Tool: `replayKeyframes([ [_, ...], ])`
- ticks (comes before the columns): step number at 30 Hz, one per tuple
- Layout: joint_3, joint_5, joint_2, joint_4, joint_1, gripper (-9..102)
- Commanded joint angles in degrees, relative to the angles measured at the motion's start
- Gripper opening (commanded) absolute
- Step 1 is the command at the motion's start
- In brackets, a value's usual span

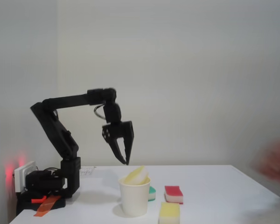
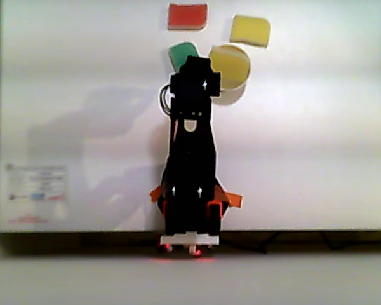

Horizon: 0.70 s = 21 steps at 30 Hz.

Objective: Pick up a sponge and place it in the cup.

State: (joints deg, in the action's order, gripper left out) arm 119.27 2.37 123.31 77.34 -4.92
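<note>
Fixed view, from the table's edge: the black arm (image 1: 60, 135) bends over a white table (image 1: 224, 186), its claw (image 1: 126, 161) hanging tips-down above and just to 11 o'clock of the cup (image 1: 135, 196). The two fingers (image 1: 129, 140) converge to nearly one point with nothing between them, so the claw reads as pressed together and empty, though the side angle leaves a small doubt. The sponge (image 1: 136, 176) sits in the cup, tilted, its pale yellow upper end poking above the rolled rim. It lies at about 5 o'clock from the fingertips, just below them and apart from them.

A green sponge (image 1: 151, 192) peeks out from behind the cup at its 3 o'clock. A red-topped sponge (image 1: 173, 193) lies further right, and a yellow block (image 1: 169, 212) rests nearest the camera, at the cup's 4 o'clock. A blurred hand (image 1: 275, 163) shows at the right edge of the frame.

From the other view, looking down, the arm (image 2: 190, 171) runs up the middle of the frame from its base. The cup (image 2: 232, 86), with the sponge (image 2: 230, 65) filling its mouth, lies at 1 o'clock of the wrist, partly covered by it. The green sponge (image 2: 181, 52) is at the wrist's 11 o'clock, the red-topped sponge (image 2: 188, 16) at 12 and the yellow block (image 2: 250, 30) at 1, beyond the cup. Here the wrist hides the fingertips, so the claw's state cannot be told.
</note>
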Motion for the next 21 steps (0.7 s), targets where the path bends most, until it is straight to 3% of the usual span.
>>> replayKeyframes([
  [1, 4.83, 1.58, 5.01, -1.93, 1.23, 0],
  [14, 36.12, -2.02, 33.66, -9.93, 1.67, 0],
  [21, 49.66, -5.27, 56.43, -2.9, -0.97, 0],
])
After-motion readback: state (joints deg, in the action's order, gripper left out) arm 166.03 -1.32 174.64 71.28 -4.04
